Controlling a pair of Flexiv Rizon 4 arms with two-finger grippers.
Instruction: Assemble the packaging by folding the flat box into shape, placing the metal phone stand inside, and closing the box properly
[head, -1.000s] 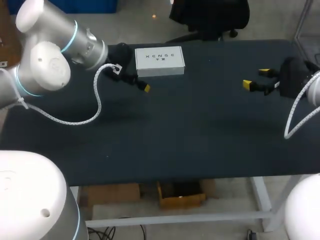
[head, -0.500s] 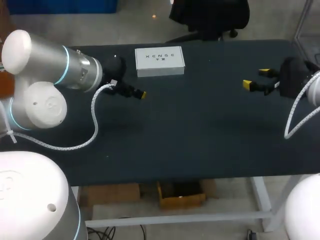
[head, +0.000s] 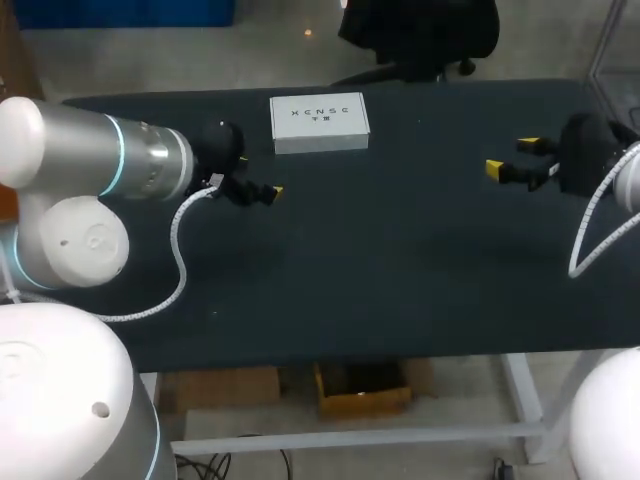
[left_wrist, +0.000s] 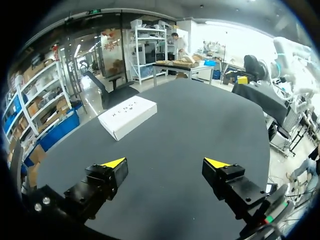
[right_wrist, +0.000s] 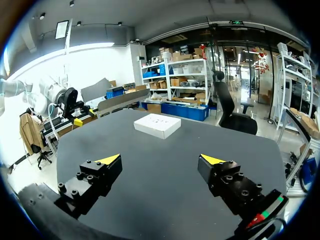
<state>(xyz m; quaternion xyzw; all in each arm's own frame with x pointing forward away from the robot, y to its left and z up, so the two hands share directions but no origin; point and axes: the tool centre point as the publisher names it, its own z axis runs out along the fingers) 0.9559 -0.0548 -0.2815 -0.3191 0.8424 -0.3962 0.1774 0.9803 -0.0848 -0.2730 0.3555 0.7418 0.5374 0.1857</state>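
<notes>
Left hand (left_wrist: 165, 163) backed to 7 o'clock of box (head: 319, 122), open; right hand (head: 512, 157) open. Box likely light, stiff; pinch long edges.

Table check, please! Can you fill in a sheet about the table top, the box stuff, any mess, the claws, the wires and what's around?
Surface: dark table, flat.
Job's things: white box closed, near the far edge; phone stand not seen.
Clutter: nothing seen.
Claws: left claw open and empty, near the box, not touching; right claw open and empty, far from the box.
Cables: left cable and right cable, white coils, hang from the arms.
Surroundings: black office chair beyond the far edge, shelves farther off.
</notes>
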